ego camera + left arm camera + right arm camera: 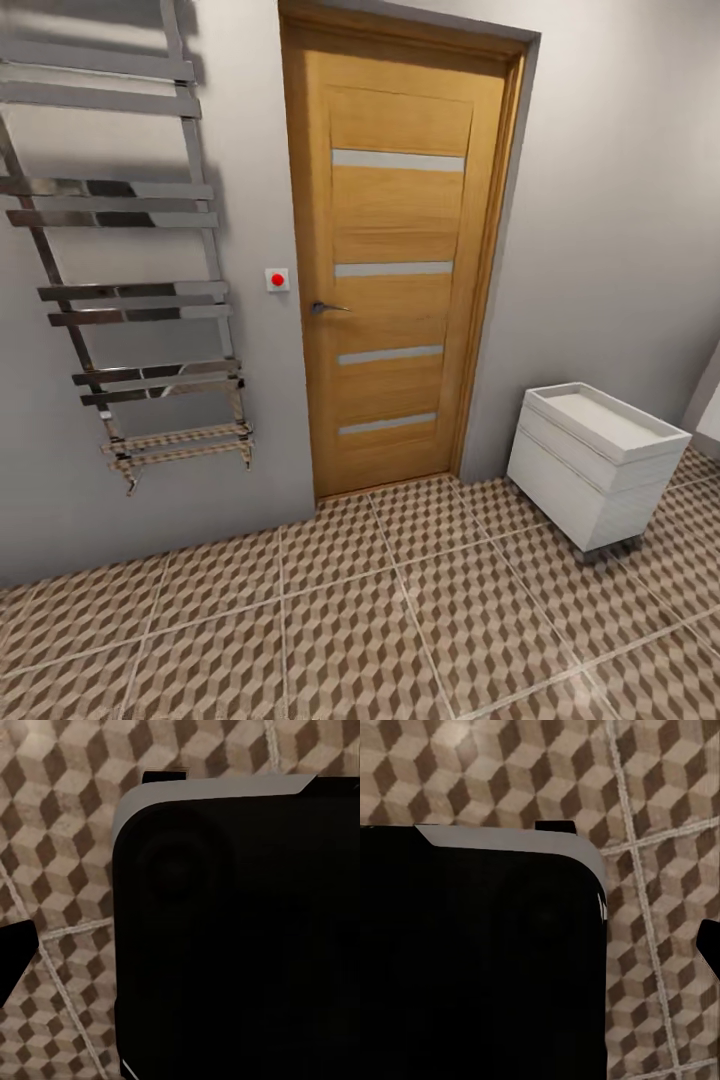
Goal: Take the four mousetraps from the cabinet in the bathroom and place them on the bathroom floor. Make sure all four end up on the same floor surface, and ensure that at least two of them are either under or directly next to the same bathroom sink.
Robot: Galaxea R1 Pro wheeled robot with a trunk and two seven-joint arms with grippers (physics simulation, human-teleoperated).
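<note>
The bathroom floor (400,620), tiled in a brown, beige and white cube pattern, spreads across the lower part of the head view. The mousetraps, the cabinet and the sink are out of view. Both wrist views look down on the same tiles (60,832) (510,772) past a large dark rounded part of my own body (240,937) (480,960). At the edge of each wrist view sits a black sliver that looks like one fingertip (11,952) (709,945). Whether either gripper is open or shut cannot be told.
A closed orange-brown door (395,260) with a metal handle stands straight ahead in a grey wall, a red button (277,279) beside it. A chrome towel rail (130,300) hangs on the left. A small white drawer unit (595,460) stands at the right.
</note>
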